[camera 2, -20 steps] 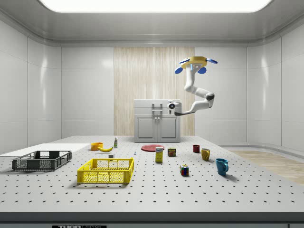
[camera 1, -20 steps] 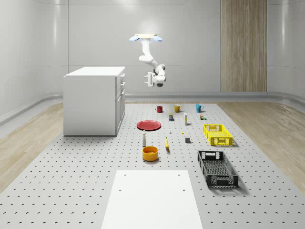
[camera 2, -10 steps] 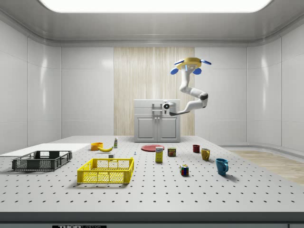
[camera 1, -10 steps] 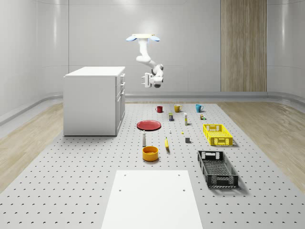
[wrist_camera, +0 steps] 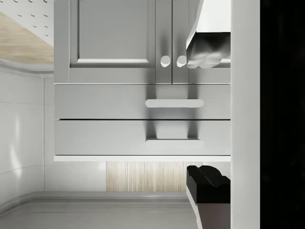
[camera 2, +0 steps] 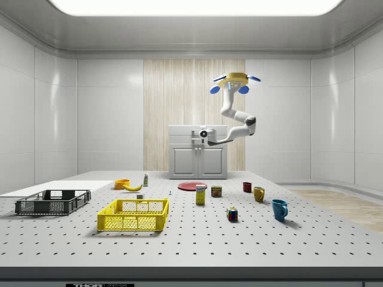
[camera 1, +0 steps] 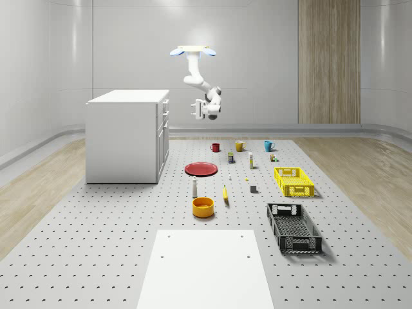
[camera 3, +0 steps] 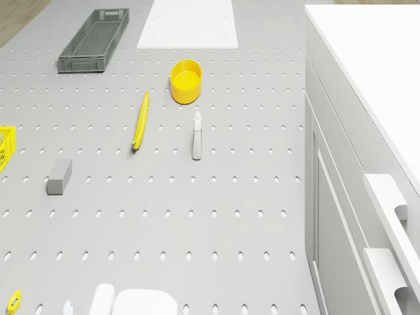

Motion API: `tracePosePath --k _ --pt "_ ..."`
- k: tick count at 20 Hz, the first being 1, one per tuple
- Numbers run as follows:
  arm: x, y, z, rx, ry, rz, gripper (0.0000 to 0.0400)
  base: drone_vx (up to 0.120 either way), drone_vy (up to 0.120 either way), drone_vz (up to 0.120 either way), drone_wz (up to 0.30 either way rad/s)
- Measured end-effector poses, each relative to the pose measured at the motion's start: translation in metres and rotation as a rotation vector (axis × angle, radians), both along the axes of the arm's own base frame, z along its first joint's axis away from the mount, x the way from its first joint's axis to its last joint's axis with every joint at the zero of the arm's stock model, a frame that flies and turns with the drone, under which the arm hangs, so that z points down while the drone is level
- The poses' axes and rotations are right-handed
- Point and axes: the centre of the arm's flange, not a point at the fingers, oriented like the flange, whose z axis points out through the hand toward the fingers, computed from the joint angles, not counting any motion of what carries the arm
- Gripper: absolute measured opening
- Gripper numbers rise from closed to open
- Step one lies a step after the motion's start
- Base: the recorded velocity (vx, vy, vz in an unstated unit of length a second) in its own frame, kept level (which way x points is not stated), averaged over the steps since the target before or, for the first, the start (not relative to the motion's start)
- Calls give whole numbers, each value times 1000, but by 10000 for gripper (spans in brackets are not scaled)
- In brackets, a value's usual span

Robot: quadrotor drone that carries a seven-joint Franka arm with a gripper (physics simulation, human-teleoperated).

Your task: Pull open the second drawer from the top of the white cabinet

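We hover beside the white cabinet [camera 1: 125, 135], fingers [wrist_camera: 208, 45] spread apart, and should centre them around the second drawer handle [wrist_camera: 174, 103] before clenching.

Three mugs [camera 1: 215, 147], two crates [camera 1: 293, 181], one bowl [camera 1: 203, 206], one banana [camera 1: 225, 194], one plate [camera 1: 201, 168].

The cabinet [camera 1: 127, 135] is plain white on a grey tabletop [camera 1: 96, 244] dotted with dark holes. There's a red plate [camera 1: 201, 168], a yellow crate [camera 1: 293, 181], a black crate [camera 1: 293, 227], a yellow bowl [camera 3: 186, 81] and a yellow banana [camera 3: 140, 121].
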Motion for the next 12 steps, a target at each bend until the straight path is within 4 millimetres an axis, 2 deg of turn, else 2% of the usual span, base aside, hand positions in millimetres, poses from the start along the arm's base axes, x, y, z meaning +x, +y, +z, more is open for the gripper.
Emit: tracePosePath --k 12 --pt "0 5 12 0 0 0 300 0 0 0 0"
